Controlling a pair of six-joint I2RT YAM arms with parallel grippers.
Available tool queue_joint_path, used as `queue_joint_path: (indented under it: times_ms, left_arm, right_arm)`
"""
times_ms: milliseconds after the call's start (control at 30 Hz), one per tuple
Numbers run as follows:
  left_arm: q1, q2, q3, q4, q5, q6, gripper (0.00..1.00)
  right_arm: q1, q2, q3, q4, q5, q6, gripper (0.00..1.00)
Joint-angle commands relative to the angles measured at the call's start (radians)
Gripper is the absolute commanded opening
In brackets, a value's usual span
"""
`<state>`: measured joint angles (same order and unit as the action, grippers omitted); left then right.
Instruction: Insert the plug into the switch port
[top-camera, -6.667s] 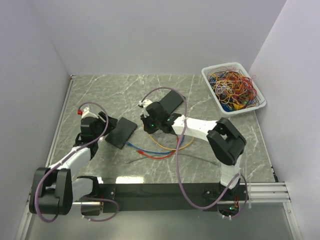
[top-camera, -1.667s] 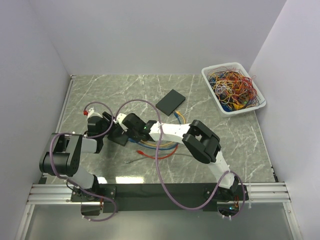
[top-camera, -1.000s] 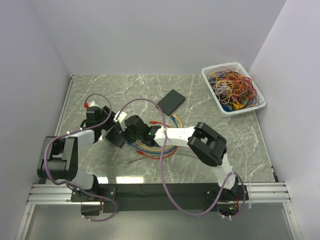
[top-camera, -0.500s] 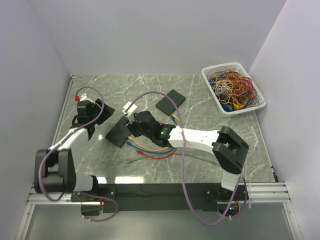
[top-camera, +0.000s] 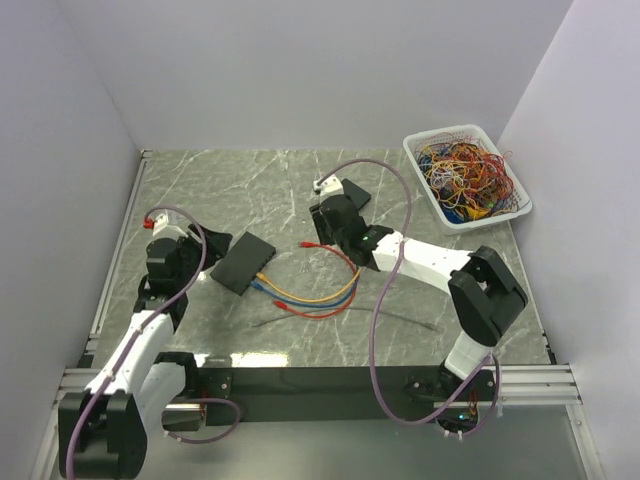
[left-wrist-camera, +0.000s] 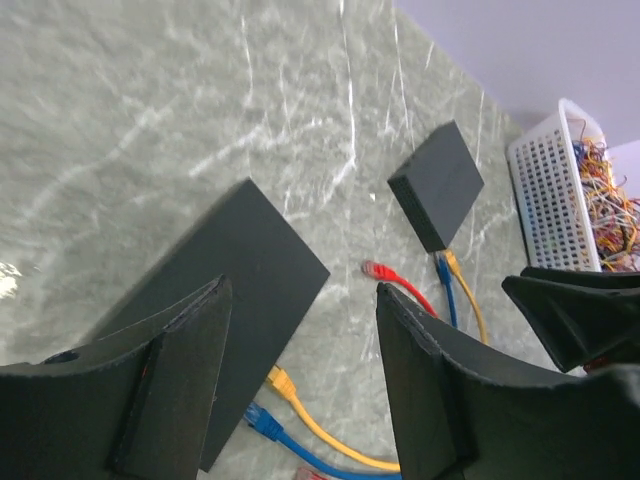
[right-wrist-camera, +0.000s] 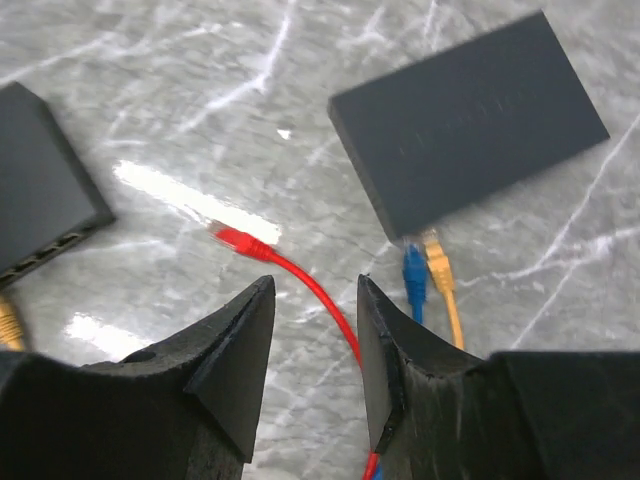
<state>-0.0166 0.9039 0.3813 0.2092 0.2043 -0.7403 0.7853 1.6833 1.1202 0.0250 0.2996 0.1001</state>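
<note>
R tool (right-wrist-camera: 312, 290) backed off switch (right-wrist-camera: 40, 200); jaws apart, red plug (right-wrist-camera: 228, 237) prob. loose just ahead.

Grey white-veined marble table (top-camera: 250, 180), black switch (left-wrist-camera: 240, 270), red plug (right-wrist-camera: 235, 240), blue cable (right-wrist-camera: 414, 280), yellow cable (right-wrist-camera: 440, 270), white basket (left-wrist-camera: 545, 190)

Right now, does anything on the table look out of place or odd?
Yes. The red plug lies loose on the table, in no port, while the blue plug and the yellow plug sit in the far switch.
</note>
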Motion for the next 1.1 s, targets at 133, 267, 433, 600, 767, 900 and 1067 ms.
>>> queue_joint_path:
  times_ms: [133, 267, 433, 600, 767, 900, 1067]
  left_arm:
    - [-0.006, -0.105, -0.081, 0.022, -0.166, 0.078, 0.66]
    - [-0.006, -0.099, -0.094, 0.047, -0.19, 0.078, 0.67]
    - [-0.006, -0.016, -0.067, 0.033, -0.195, 0.067, 0.64]
    - [-0.006, -0.011, -0.065, 0.032, -0.201, 0.062, 0.64]
    - [-0.006, -0.02, -0.071, 0.03, -0.201, 0.061, 0.63]
    - [-0.006, -0.016, -0.068, 0.032, -0.201, 0.062, 0.63]
    - [-0.006, -0.034, -0.078, 0.036, -0.203, 0.061, 0.63]
  right_arm:
    - [-0.018, 0.029, -0.016, -0.017, -0.022, 0.095, 0.47]
    - [-0.024, 0.05, 0.003, -0.039, -0.027, 0.104, 0.49]
    - [-0.023, 0.078, 0.012, -0.039, -0.048, 0.102, 0.5]
    - [-0.027, 0.079, 0.01, -0.036, -0.062, 0.095, 0.53]
    - [-0.034, 0.107, 0.029, -0.042, -0.106, 0.102, 0.64]
    - [-0.035, 0.134, 0.046, -0.059, -0.112, 0.107, 0.68]
    - [-0.038, 0.154, 0.055, -0.065, -0.114, 0.105, 0.71]
